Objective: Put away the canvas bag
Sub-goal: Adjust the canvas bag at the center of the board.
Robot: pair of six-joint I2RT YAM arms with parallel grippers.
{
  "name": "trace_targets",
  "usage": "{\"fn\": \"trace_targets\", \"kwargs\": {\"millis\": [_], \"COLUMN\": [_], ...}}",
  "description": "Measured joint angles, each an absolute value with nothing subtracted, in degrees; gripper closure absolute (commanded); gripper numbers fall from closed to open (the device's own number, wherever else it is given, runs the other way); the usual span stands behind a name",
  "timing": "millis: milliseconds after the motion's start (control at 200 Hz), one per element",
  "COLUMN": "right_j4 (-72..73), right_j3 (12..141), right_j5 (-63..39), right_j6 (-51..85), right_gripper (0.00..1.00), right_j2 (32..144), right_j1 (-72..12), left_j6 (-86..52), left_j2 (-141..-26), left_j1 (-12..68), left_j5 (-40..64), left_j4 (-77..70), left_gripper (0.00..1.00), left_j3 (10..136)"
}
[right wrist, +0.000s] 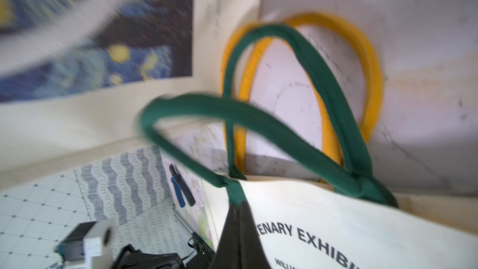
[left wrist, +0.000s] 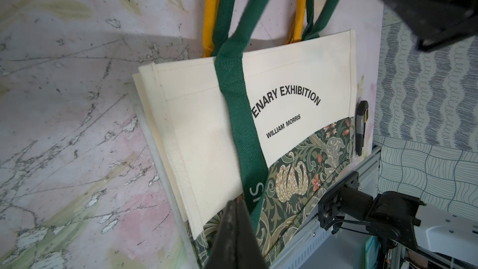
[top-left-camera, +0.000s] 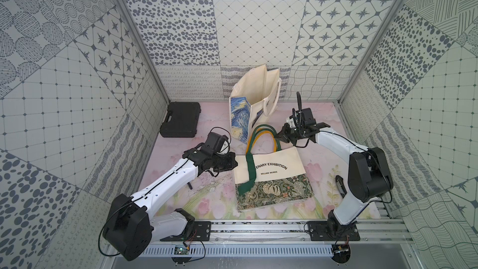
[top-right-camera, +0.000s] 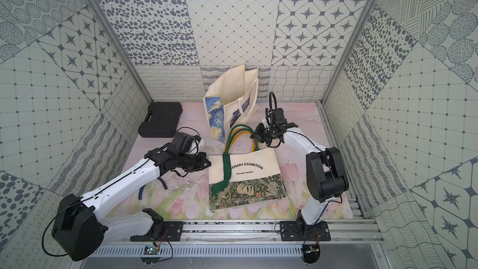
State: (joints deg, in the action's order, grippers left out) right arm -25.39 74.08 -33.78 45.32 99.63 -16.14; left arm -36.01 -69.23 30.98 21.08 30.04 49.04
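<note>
Both pairs of jaws are fully closed: left gripper (top-left-camera: 233, 163) empty at the canvas bag (top-left-camera: 280, 168) edge, right gripper (top-left-camera: 278, 136) by its green handles (top-left-camera: 261, 127), hold unclear.

We've got both top views high above silver aluminium front rail (top-left-camera: 258, 226), looking down into whole scene, near-identical. Left wrist cam close over flat cream canvas bag (left wrist: 201, 138); right wrist cam closer, blurry, at its green fabric handles (right wrist: 274, 28). All four share bag.
</note>
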Motion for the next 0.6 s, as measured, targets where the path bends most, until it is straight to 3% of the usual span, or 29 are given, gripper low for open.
{"fn": "trace_targets", "kwargs": {"millis": [85, 275, 300, 450, 600], "right_j4": [-25.3, -28.3, -29.4, -37.3, -44.7], "right_j3": [75.8, 63.6, 62.5, 60.6, 61.6], "right_j5": [-34.1, -34.4, -34.2, -30.0, -22.3], "right_j6": [43.6, 42.2, 41.7, 36.6, 29.1], "right_gripper": [1.0, 1.0, 1.0, 0.63, 0.56], "right_j2": [99.3, 94.3, 93.8, 87.5, 80.9], "right_j1": [-14.8, -14.0, -13.8, -11.6, -9.7], "left_j6": [-36.0, -36.4, -36.5, -37.1, -38.1], "left_j2": [-68.8, -67.9, -68.1, -69.3, -69.8], "left_j1": [31.0, 31.0, 31.0, 31.0, 31.0], "left_j5": [21.1, 21.1, 21.2, 22.1, 22.2], "left_j4": [30.0, 29.3, 29.3, 29.2, 29.3], "left_gripper": [1.0, 1.0, 0.94, 0.65, 0.63], "left_j3": [49.0, 46.9, 46.8, 46.8, 46.3]}}
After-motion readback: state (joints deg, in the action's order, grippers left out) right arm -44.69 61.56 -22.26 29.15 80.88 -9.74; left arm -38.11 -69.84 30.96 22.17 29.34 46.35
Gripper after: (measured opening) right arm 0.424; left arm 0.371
